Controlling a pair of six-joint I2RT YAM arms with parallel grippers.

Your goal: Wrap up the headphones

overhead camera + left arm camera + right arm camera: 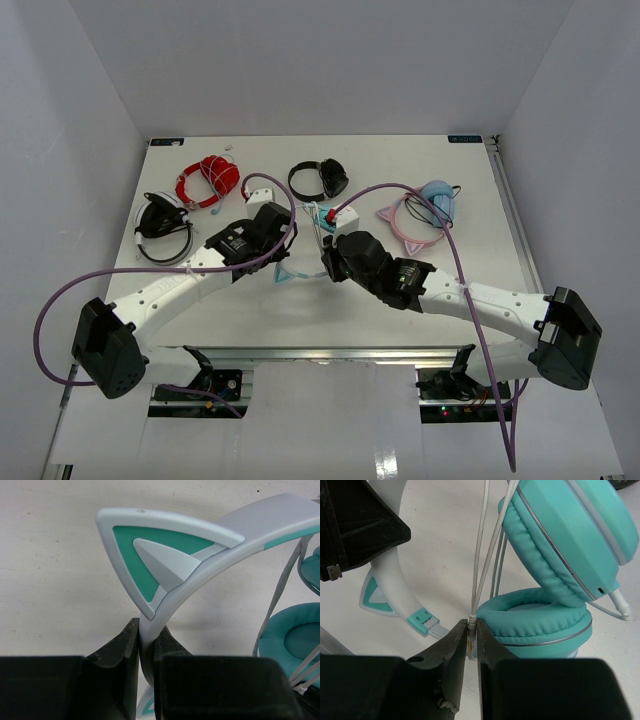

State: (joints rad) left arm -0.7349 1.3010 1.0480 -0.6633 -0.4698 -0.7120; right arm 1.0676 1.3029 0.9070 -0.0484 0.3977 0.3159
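The headphones (296, 272) are seen at the middle of the top view, held up above the white table (500, 240) between the two arms. They are teal over-ear headphones: round cups with thick padded teal cushions (540, 617) and a thin silver ring at the seam. The headband (280, 515) is pale grey-white with teal inlay. It carries a triangular cat ear (150, 550), teal with a grey centre, in the upper middle of the left wrist view. A thin white cable (481, 555) is seen running in several strands up the middle of the right wrist view.

The headband is clamped between the closed jaws of the left gripper (146, 635), just below the cat ear. The jaws of the right gripper (471, 635) are set narrow, with the cable's plug end between them. A sliver of gap is seen beside the plug, and whether it is pinched cannot be told.
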